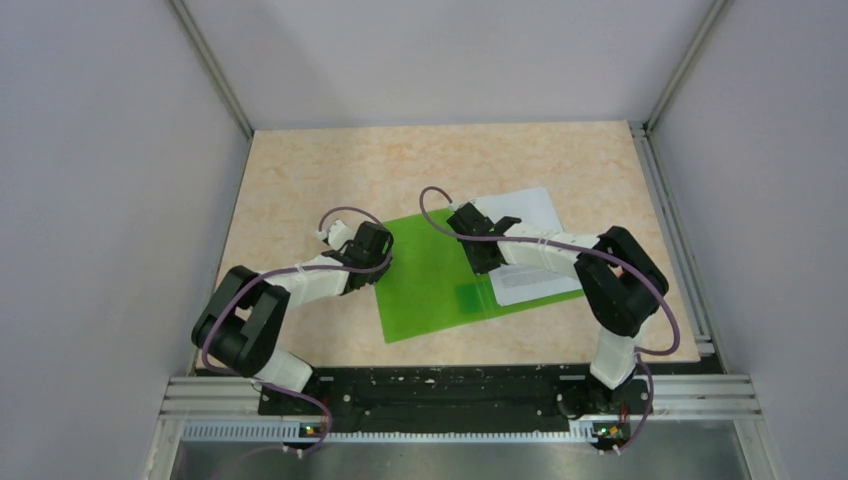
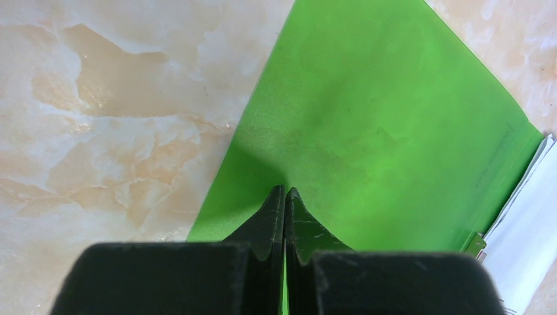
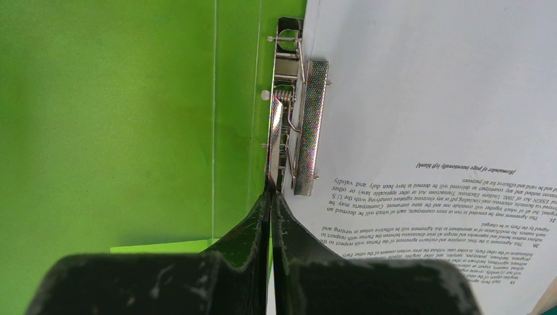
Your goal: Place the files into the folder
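Observation:
The green folder (image 1: 430, 275) lies open and flat on the table. The files (image 1: 528, 210), white sheets with printed text (image 3: 427, 98), lie on its right half, their edge under the metal clip (image 3: 309, 118) by the spine. My right gripper (image 3: 270, 190) is shut, its tips at the near end of the clip; I cannot tell whether metal is pinched between them. It hangs over the spine (image 1: 484, 258). My left gripper (image 2: 285, 188) is shut, tips down on the green cover (image 2: 381, 111) near its left edge (image 1: 375, 268). A white sheet edge (image 2: 532, 223) shows at the right.
The marbled beige table (image 1: 330, 180) is boxed in by grey walls left, right and behind. An aluminium rail (image 1: 460, 395) carrying both arm bases runs along the near edge. A darker rectangular patch (image 1: 470, 295) shows on the folder's near edge.

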Controlling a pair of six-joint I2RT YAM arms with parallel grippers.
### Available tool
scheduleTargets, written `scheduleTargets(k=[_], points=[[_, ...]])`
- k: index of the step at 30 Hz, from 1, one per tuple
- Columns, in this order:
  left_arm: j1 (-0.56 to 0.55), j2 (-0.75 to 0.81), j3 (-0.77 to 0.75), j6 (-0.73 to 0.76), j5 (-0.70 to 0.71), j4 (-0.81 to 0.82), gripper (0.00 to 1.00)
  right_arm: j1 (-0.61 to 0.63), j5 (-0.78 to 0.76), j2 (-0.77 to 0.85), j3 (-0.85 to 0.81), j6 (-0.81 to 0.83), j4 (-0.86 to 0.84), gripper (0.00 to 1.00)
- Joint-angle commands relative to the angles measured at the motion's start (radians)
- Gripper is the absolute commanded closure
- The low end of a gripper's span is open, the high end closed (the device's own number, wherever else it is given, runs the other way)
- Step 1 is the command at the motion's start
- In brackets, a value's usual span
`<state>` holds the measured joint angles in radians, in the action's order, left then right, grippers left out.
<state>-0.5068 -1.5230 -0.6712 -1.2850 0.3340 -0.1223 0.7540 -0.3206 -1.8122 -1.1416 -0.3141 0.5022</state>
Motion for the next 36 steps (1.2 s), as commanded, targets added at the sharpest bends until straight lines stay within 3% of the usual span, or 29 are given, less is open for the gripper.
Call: scheduleTargets(k=[1, 24, 36], points=[[0.002, -0.08, 0.07, 0.029, -0.007, -0.21, 1.0, -0.022, 0.062, -0.055, 0.038, -0.005, 0.102, 1.0], [0.002, -0.079, 0.069, 0.032, -0.01, -0.21, 1.0, -0.024, 0.024, -0.009, -0.04, 0.0, 0.163, 1.0], [0.003, 0.019, -0.02, 0.168, 0.049, -0.284, 1.0, -0.024, 0.013, 0.002, -0.091, 0.002, 0.152, 1.0]])
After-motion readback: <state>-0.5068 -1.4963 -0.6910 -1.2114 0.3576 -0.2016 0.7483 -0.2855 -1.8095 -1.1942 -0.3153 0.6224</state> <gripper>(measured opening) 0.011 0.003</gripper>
